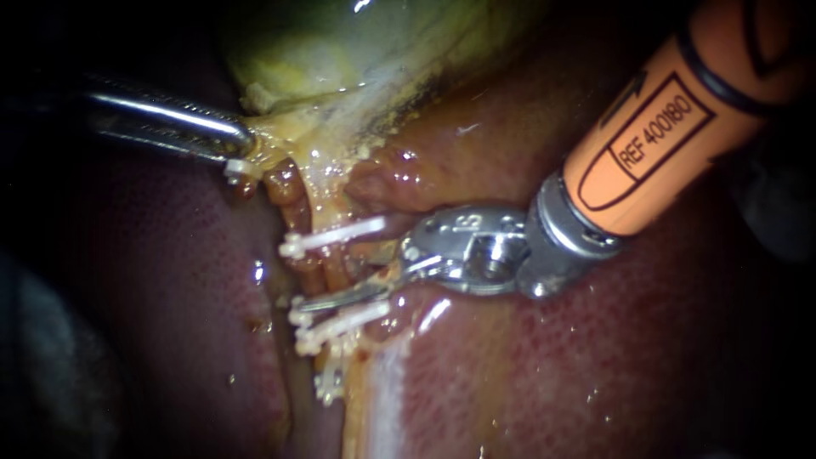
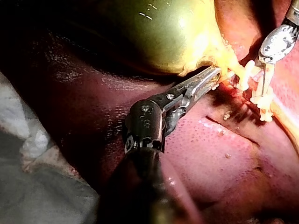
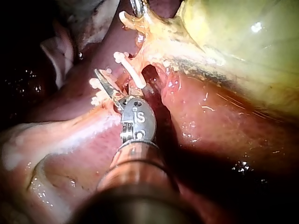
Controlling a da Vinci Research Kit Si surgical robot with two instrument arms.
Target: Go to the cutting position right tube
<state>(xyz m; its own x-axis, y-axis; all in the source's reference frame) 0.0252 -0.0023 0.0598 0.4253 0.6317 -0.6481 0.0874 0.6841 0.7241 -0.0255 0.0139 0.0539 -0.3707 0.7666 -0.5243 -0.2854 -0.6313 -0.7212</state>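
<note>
Your right instrument (image 1: 340, 293), its orange shaft nearest the lens, is sitting with jaws slightly parted astride the tube (image 1: 316, 272), between the upper clip (image 1: 333, 235) and the lower clip (image 1: 344, 320), so that a cut would land between them. Your left instrument (image 1: 245, 151) is clamping the gallbladder (image 1: 340, 51) neck, tensioning that tube.

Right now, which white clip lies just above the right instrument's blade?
The long single clip, alone; most other clips bunch together below the right instrument's blade.

Endoscope close, facing the clips (image 1: 333, 235). Wrist cameras look along left instrument (image 2: 216, 73) and right instrument (image 3: 120, 84); all share clips, gallbladder (image 1: 357, 51).
</note>
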